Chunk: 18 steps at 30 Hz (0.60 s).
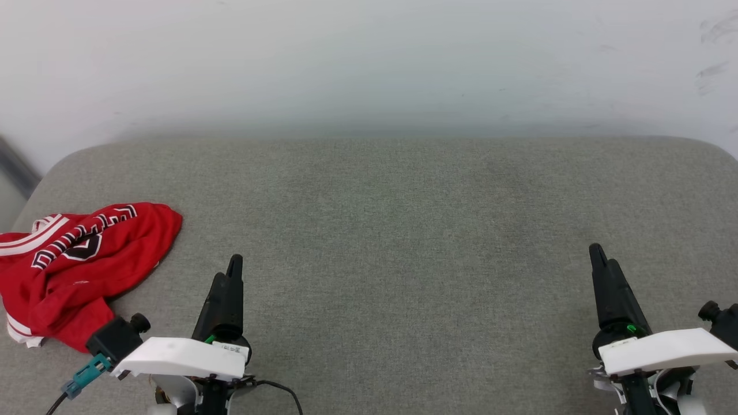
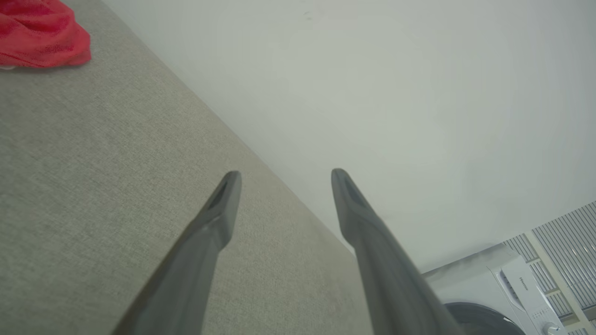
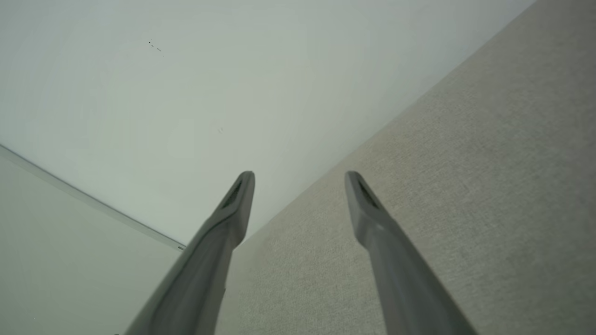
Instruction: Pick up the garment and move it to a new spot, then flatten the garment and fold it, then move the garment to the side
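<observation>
Head view: grey woven pad [image 1: 392, 242] across the lower part of the frame, far corners rounded, far edge against a white wall [image 1: 369, 63].
Pad: flat, even weave, a few faint darker patches right of centre.
Wall: plain, some dark scuffs at top right.
Far-left corner: dark strip beyond the pad, can't tell what it is.
Left wrist view: pad edge runs diagonally along the wall. White washer [image 2: 503, 284] with a dark round door is at lower right, with a slatted panel [image 2: 568, 242] beyond it.
Right wrist view: pad on the right, wall on the left. A thin seam line crosses the pale area at lower left.
Shirt [image 1: 81, 265]: crumpled heap on the pad's left side, toward the near edge, running off the left of the frame. Neither flat nor folded.
Shirt look: red body with black white-outlined lettering bent over the folds, unreadable. Red-and-white striped trim at upper left, white strip at lower left.
Left gripper [image 1: 234, 262]: just right of the shirt, not touching it, pointing at the wall. Its wrist view shows the 2 fingers spread wide, holding nothing.
Right gripper [image 1: 599, 256]: over the pad's right side, well apart from the shirt. 2 fingers spread wide in its wrist view, holding nothing.
</observation>
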Tool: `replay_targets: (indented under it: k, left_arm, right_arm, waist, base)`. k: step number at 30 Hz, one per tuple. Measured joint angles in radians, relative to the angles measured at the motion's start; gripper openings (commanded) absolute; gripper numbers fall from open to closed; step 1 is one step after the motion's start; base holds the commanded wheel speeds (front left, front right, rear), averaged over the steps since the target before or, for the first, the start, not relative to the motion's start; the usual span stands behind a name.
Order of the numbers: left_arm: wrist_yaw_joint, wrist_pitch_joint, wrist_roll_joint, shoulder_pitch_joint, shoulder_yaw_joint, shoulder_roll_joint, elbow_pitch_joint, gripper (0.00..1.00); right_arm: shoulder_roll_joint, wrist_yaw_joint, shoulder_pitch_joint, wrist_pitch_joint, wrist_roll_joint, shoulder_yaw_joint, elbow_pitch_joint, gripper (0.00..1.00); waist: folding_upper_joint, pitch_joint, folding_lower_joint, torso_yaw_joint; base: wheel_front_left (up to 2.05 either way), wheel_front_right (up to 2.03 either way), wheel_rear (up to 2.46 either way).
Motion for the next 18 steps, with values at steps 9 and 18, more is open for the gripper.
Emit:
replay_targets:
  k: [9,18]
  left_arm:
    - [0.000,-0.028,0.172,-0.001,-0.015,0.000,0.002,1.00]
    - [0.000,-0.055,0.352,-0.001,-0.021,0.002,0.014,1.00]
  right_arm:
    - [-0.004,0.000,-0.003,-0.021,-0.151,0.028,0.004,1.00]
    - [-0.006,0.000,-0.012,-0.030,-0.308,0.036,0.005,1.00]
  waist:
    - [0.0000,-0.001,0.0000,0.000]
    - [0.0000,-0.003,0.0001,0.000]
  base:
    - [0.00,0.00,0.00]
    - [0.00,0.00,0.00]
